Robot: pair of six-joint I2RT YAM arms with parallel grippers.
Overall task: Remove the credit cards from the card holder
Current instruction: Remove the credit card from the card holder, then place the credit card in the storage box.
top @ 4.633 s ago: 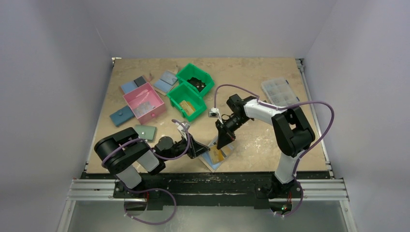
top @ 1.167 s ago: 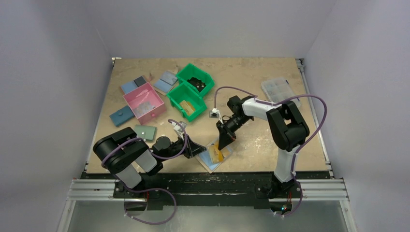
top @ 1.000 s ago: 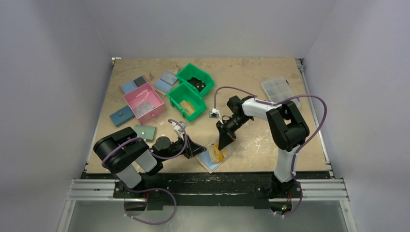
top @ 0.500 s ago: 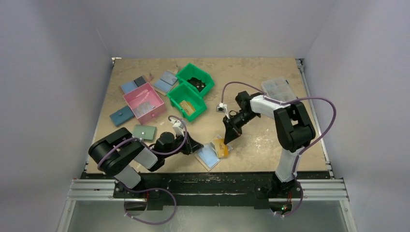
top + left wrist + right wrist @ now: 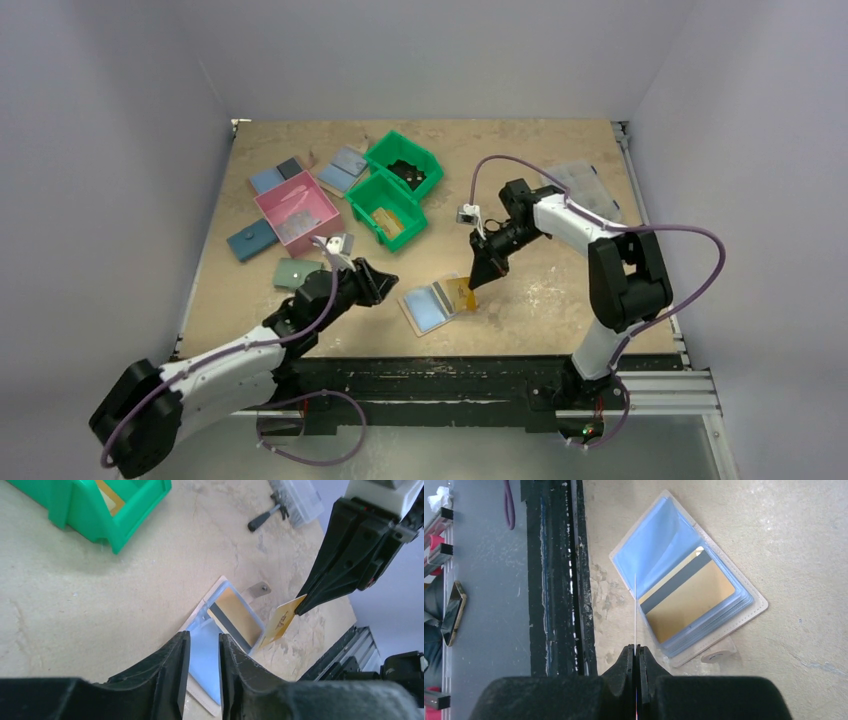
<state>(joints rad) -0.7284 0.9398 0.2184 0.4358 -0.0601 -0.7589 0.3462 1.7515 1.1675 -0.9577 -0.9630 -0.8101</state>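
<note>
Scuffed tan bench (image 5: 560, 150), taken from the front rail outward. Nearest the rail, lying flat and open: card holder (image 5: 425, 308), blue panel toward the left arm, clear sleeves toward the right, a gold card (image 5: 686, 602) with a dark stripe showing in the top sleeve.

Hovering just left of it, left fingers (image 5: 385, 282), narrowly parted, empty, touching nothing. Hanging over the holder's far right edge, right fingers (image 5: 478, 280), pinched tight on the upper corner of a yellow card (image 5: 281, 622), its lower end just above or brushing the sleeves; cannot tell which.

Judged as the carry-off of one card, with at least one more to draw. Best done by lifting straight up until clear of the sleeves, then swinging to bare bench on the right and lowering flat before letting go. Slight corner grip, so no quick wrist turns. Worth bringing the left fingers down on the blue panel to pin the holder for the next pull.

Farther back, to be steered clear of: sage-green wallet (image 5: 298, 272), green bins (image 5: 390, 210), pink box (image 5: 298, 212).
</note>
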